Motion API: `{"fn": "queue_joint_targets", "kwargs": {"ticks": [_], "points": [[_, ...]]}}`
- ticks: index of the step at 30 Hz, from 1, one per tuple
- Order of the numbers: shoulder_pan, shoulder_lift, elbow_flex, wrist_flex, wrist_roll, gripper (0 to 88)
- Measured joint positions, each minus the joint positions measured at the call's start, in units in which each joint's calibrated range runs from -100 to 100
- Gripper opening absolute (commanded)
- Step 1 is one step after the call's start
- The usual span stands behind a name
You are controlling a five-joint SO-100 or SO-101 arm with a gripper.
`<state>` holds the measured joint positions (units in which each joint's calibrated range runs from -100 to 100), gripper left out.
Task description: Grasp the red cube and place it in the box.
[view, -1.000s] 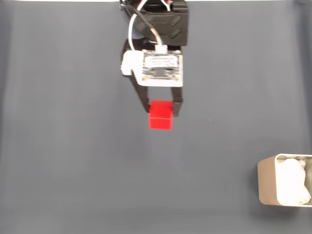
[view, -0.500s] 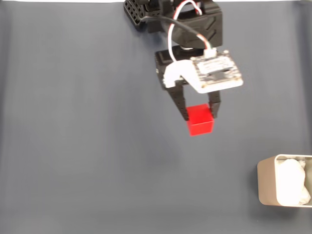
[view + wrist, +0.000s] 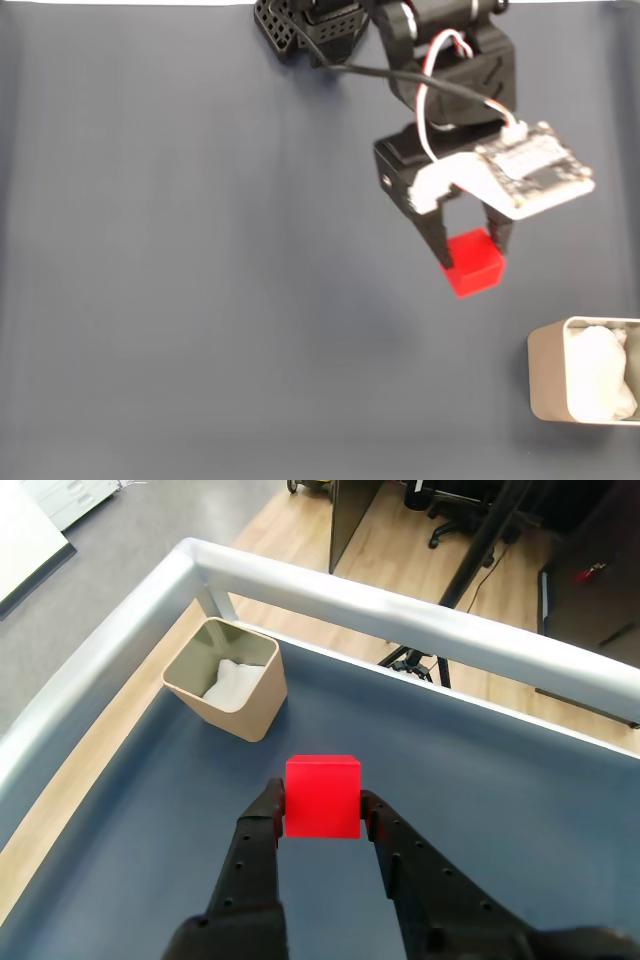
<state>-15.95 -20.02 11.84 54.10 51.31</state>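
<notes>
The red cube hangs above the blue-grey table, pinched between the two black fingers of my gripper, which is shut on it. In the wrist view the red cube sits between the fingertips of the gripper, lifted clear of the surface. The beige box stands at the lower right edge of the fixed view, below and right of the cube, with something white inside. In the wrist view the box stands ahead and to the left, near the table's corner.
The blue-grey table spreads wide to the left of the arm. A metal rail borders the table's far edge and left side in the wrist view, with wooden floor and chair bases beyond it.
The arm has swung to the right and down in the fixed view, carrying the red cube closer to the box. The grip on the cube is unchanged.
</notes>
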Motion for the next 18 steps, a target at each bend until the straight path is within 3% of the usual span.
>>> {"fn": "queue_joint_targets", "kwargs": {"ticks": [18], "points": [[-4.2,13.7,-14.9,-0.2,0.7,2.1]]}}
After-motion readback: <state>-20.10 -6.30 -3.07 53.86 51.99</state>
